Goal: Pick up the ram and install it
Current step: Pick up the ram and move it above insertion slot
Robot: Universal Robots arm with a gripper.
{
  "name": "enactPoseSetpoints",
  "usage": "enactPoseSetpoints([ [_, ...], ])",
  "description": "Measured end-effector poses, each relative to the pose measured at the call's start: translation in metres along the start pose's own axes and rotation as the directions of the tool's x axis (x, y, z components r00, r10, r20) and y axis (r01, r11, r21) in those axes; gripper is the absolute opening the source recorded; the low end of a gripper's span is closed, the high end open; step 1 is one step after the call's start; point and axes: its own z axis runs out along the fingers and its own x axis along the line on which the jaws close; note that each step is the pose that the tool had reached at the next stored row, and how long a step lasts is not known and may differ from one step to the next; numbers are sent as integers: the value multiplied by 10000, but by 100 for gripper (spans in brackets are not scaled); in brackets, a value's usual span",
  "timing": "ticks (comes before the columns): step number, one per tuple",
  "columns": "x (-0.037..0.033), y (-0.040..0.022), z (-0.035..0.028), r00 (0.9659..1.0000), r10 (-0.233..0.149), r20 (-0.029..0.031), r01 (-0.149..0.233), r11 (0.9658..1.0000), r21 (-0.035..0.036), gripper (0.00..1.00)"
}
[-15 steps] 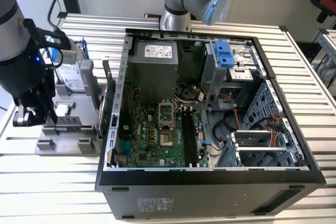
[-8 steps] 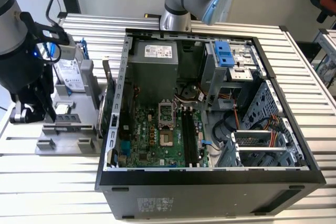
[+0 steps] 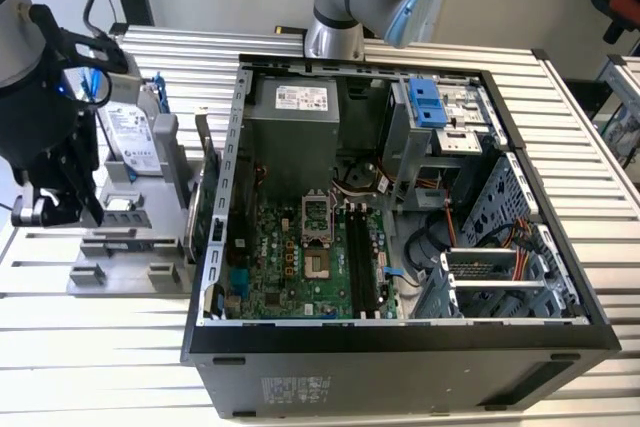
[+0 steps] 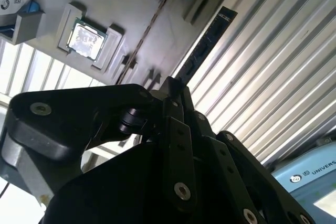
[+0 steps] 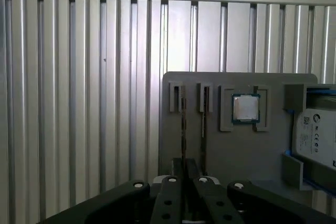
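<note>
You have the claw closed narrow on the ram, which stands on edge over the slots of the grey holder, the processor and hard drive seated further along that holder, the open computer case just beyond the holder.

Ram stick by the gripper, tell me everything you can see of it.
The ram is a thin, dark board seen edge-on in the first wrist view, its face with the chips showing in the second. It is held on its long edge above the grey holder, lifted clear of the slot nearest the holder's side edge, with a second stick in the next slot beside it. The gripper sits right at its near end, clamped on it.
</note>
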Motion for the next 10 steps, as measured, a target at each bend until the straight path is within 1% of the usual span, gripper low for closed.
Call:
enactPoseSetpoints([
  [10, -4, 2, -141, 10000, 0, 0, 0, 10000, 0, 0],
])
